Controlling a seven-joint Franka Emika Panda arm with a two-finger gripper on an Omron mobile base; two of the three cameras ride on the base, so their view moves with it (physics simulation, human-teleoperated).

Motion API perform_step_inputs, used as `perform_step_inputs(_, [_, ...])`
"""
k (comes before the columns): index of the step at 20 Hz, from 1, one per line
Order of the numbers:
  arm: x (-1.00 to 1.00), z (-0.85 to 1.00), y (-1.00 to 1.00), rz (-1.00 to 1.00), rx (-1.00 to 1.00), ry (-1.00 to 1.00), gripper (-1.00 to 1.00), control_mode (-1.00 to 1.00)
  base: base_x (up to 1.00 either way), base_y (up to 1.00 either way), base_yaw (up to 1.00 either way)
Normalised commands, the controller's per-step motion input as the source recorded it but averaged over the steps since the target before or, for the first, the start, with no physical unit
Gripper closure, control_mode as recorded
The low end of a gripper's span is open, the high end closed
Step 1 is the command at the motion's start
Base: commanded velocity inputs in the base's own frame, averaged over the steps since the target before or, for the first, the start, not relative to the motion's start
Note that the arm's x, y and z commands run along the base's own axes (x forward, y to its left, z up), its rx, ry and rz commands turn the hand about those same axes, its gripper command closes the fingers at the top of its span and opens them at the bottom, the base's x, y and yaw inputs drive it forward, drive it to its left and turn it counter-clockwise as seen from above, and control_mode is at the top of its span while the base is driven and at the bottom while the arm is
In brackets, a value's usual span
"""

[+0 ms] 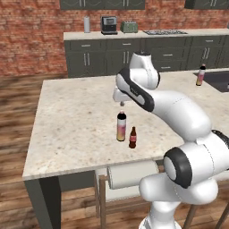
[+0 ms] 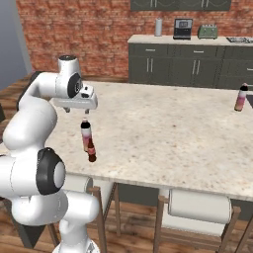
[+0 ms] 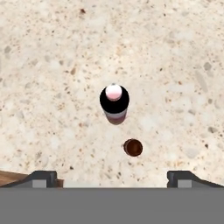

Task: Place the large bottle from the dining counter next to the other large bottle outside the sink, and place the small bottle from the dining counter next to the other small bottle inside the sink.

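Brick-wall kitchen, speckled counter [image 1: 80, 134]: large bottle [image 1: 121, 126] upright, small bottle [image 1: 133, 137] just beside. Pincer [image 2: 75, 109] spread, hanging above. Likely light, rigid, slick, tippy; grip the large bottle mid-body.

White Franka Panda arm [image 1: 179, 112] with dark joints, rendered smooth and glossy.

Its links are rounded, bulbous white shells, thick near the base and slimmer toward the wrist. Dark grey to black bands ring the joints, and a round black disc with a grey centre caps the big joint [image 2: 49, 171] low on the body. A curved black seam runs across the link nearest the wrist. The end effector [image 2: 75, 105] is a flat pale grey block with short dark finger tips [image 3: 43, 178] beneath it. No cables or screws can be made out.
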Motion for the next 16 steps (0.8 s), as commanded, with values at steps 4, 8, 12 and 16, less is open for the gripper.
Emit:
perform_step_inputs(4, [0.19, -0.23, 0.0, 0.0, -0.01, 0.0, -1.0, -1.0, 0.0, 0.0, 0.0])
perform_step_inputs(8, [0.21, -0.29, 0.0, 0.0, 0.0, 0.0, -1.0, -1.0, 0.0, 0.0, 0.0])
perform_step_inputs(12, [0.17, -0.3, 0.01, 0.0, 0.01, 0.0, -1.0, -1.0, 0.0, 0.0, 0.0])
perform_step_inputs(16, [0.16, -0.25, 0.08, 0.0, 0.01, 0.0, -1.0, -1.0, 0.0, 0.0, 0.0])
